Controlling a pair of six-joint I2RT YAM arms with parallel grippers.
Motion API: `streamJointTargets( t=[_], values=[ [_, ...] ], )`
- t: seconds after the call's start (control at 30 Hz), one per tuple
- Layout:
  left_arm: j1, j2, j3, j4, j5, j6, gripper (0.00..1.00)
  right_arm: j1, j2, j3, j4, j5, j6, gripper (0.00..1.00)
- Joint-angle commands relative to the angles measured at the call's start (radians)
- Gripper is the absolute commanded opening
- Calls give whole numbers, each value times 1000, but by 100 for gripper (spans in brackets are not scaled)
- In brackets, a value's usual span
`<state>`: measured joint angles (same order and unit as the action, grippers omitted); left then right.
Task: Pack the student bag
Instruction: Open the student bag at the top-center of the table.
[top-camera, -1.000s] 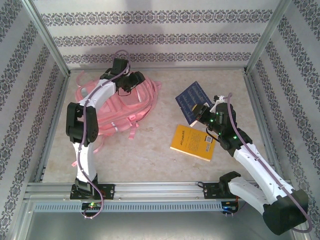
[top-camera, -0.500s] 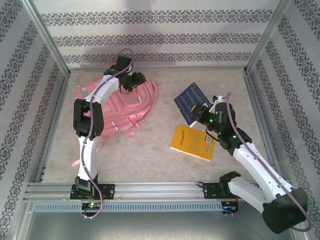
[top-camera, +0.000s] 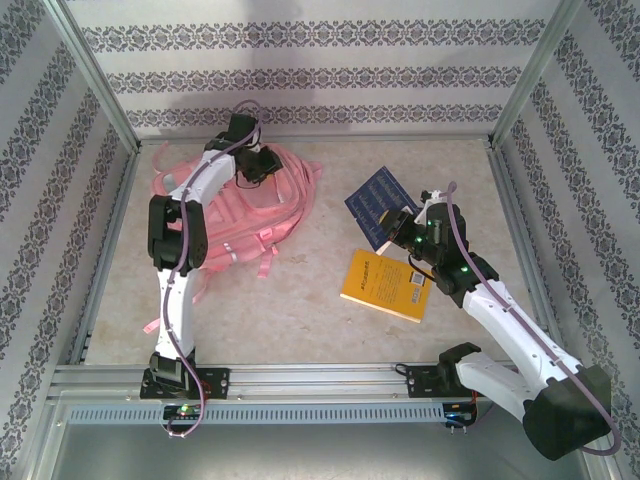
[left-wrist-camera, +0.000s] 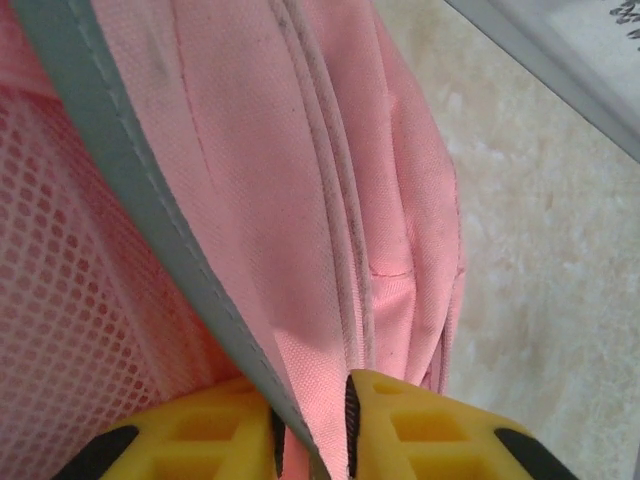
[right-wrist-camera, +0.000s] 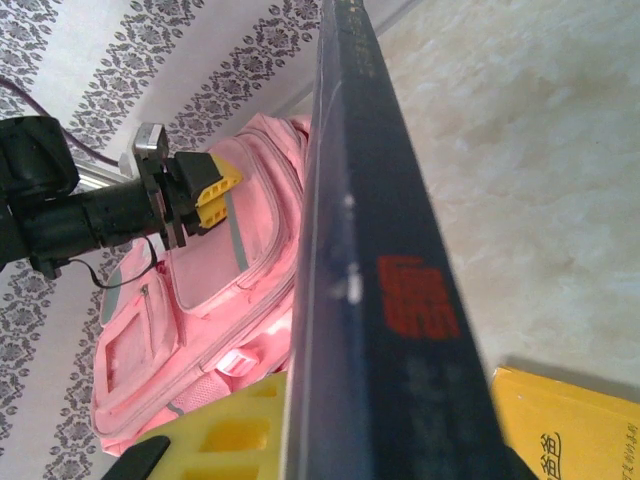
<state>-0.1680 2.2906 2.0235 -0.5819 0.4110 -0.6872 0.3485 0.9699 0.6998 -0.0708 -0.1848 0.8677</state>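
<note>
The pink student bag (top-camera: 258, 200) lies at the back left of the table. My left gripper (top-camera: 262, 163) is closing on a fold of its pink fabric and grey trim (left-wrist-camera: 160, 210) near the top edge; the yellow fingers (left-wrist-camera: 430, 430) pinch it from both sides. My right gripper (top-camera: 397, 232) is shut on a dark blue book (top-camera: 378, 200), holding it lifted and tilted right of the bag. Seen from the right wrist, the book's spine (right-wrist-camera: 370, 250) runs up the middle, with the bag (right-wrist-camera: 210, 330) and the left gripper (right-wrist-camera: 208, 190) behind it.
A yellow book (top-camera: 385, 285) lies flat on the table just below the right gripper, its corner visible as yellow cover (right-wrist-camera: 570, 430). Patterned walls and a metal frame (top-camera: 100, 110) enclose the table on three sides. Bag straps (top-camera: 265, 262) trail toward the front.
The left arm has come down, its gripper closing on the bag's top edge. The right gripper has carried the blue book a little to the left, toward the bag.
</note>
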Motion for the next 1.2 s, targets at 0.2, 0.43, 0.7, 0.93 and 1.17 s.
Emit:
streamJointTargets(
  t=[0.2, 0.43, 0.7, 0.93, 1.17],
  values=[
    [-11, 26, 115, -130, 14, 74, 0, -13, -16, 58, -26, 23, -47, 0],
    [-91, -51, 166, -211, 75, 154, 0, -15, -12, 121, -125, 51, -108, 0],
    [-188, -248, 171, -365, 121, 296, 0, -17, -37, 212, -275, 82, -209, 0],
    [-176, -456, 80, -381, 247, 381, 0, -43, -58, 210, -294, -83, -208, 0],
    [-89, -576, -17, -291, 452, 386, 0, -15, -72, 158, -220, -281, -167, 0]
  ],
)
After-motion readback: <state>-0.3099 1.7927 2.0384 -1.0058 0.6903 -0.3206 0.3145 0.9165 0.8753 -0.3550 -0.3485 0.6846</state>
